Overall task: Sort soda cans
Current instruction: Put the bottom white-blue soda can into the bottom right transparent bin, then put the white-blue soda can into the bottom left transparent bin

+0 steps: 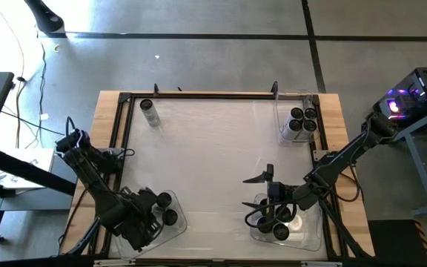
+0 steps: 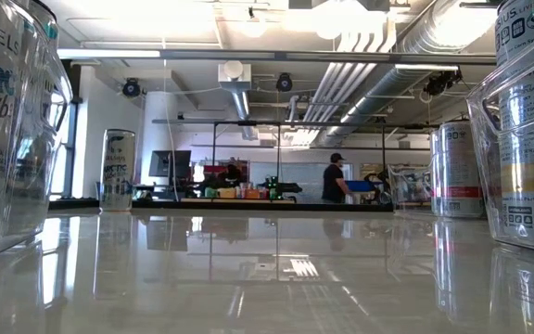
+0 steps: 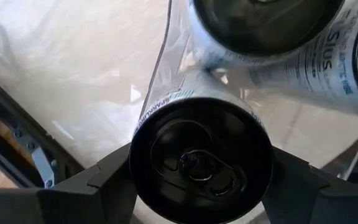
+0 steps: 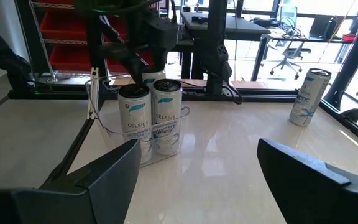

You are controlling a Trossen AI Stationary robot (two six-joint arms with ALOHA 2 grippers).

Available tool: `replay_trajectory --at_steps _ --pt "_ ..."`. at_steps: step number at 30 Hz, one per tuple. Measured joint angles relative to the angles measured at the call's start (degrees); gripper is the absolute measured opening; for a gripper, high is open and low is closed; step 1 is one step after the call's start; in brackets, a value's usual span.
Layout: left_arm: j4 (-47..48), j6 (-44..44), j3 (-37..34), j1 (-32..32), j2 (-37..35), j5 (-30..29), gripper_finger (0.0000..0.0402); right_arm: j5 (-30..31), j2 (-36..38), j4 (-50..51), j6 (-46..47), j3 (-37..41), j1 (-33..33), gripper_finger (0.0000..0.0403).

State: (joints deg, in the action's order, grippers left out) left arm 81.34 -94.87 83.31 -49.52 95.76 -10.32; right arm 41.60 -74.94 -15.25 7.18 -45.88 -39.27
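Bench [image 1: 221,156]: pale top in a dark frame, carrying three clear bins and one loose can; both arms reach in from opposite sides.
Far right bin [image 1: 282,111]: holds about four soda cans [image 1: 302,121], all upright, dark tops up; judged sorted.
Near right bin [image 1: 313,231]: holds about four cans [image 1: 276,221], upright, packed close.
Near left bin [image 1: 178,222]: three cans show in the right wrist view, upright and touching; the left arm covers part of the bin from above, so the count is uncertain.
Loose can [image 1: 149,113]: stands alone near the far left corner, well apart from every bin; long axis vertical, top up; judged the one piece left to sort.
Left claw [image 3: 199,186]: over the near left bin, fingers standing wide on either side of a can [image 3: 201,158] with pull tab facing the camera; whether they press it or have just let go, cannot tell.
Right claw [image 4: 194,165]: well above the near right bin, spread wide, nothing between the fingers.
Progress: judged nearly complete.
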Motion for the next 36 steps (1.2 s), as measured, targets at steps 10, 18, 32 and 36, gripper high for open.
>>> replay_trajectory --at_steps 10,18,32,36 --pt "-1.8 5.5 0.0 2.5 0.9 -1.7 0.0293 0.0 0.0 0.0 0.3 0.0 0.0 0.0318" --pt "-1.5 10.0 0.1 4.5 -0.9 2.8 0.0336 0.0 0.0 0.0 0.3 0.0 0.0 0.0318" --pt "8.6 1.8 0.1 4.6 -17.8 -10.8 0.0337 0.0 0.0 0.4 -0.2 0.0 0.0 0.0318" --pt "8.3 8.8 -0.9 10.3 -24.0 -23.7 0.0337 0.0 0.0 0.5 -0.9 0.0 0.0 0.0318"
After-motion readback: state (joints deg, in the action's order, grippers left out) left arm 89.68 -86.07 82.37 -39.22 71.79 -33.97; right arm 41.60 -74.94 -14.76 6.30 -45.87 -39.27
